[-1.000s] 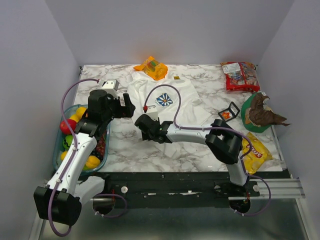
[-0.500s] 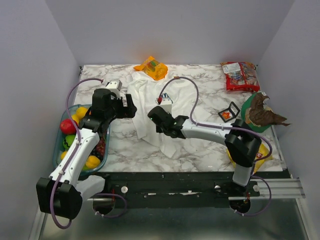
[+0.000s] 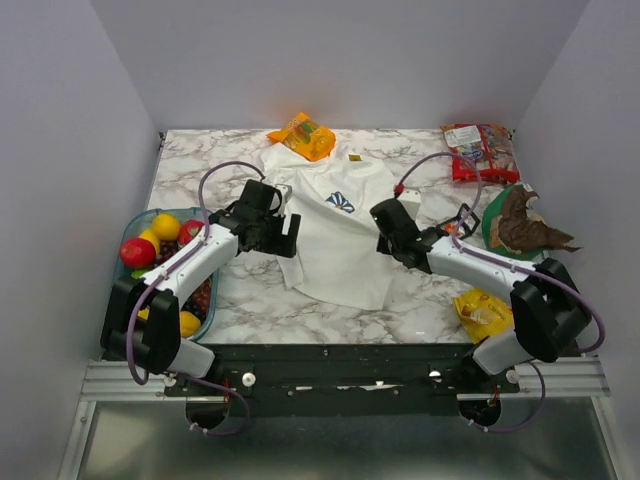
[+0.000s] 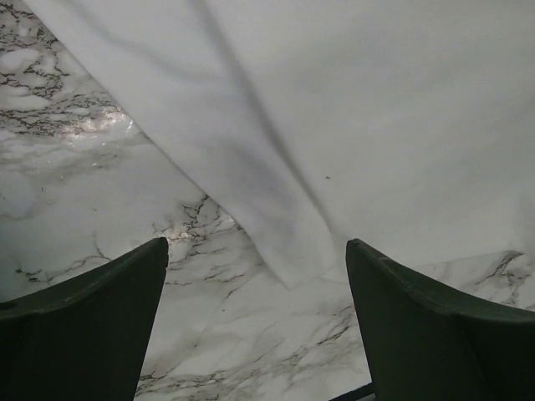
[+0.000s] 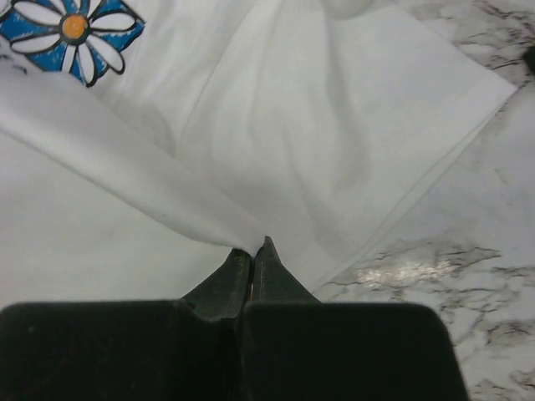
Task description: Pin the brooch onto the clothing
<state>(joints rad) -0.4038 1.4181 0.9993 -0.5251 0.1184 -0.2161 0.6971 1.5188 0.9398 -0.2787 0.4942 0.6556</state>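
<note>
The clothing (image 3: 340,255), a white T-shirt with a blue-and-white daisy print (image 3: 338,201), lies spread on the marble table. My right gripper (image 3: 384,228) is at the shirt's right side. In the right wrist view it (image 5: 253,248) is shut on a raised fold of white cloth (image 5: 209,217), with the daisy print (image 5: 73,33) at the upper left. My left gripper (image 3: 291,233) hovers at the shirt's left edge. In the left wrist view it (image 4: 257,243) stands open over marble, a corner of the shirt (image 4: 292,251) just ahead of its fingers. I cannot make out the brooch.
A bin of fruit (image 3: 127,232) sits at the left edge. An orange snack bag (image 3: 302,135) lies behind the shirt's collar and a red packet (image 3: 478,152) at the back right. A green plate (image 3: 492,232) and a yellow bag (image 3: 482,310) are on the right.
My right gripper closed on the shirt and pulled it to the right, spreading the cloth. My left arm swung right to the shirt's left edge, still open.
</note>
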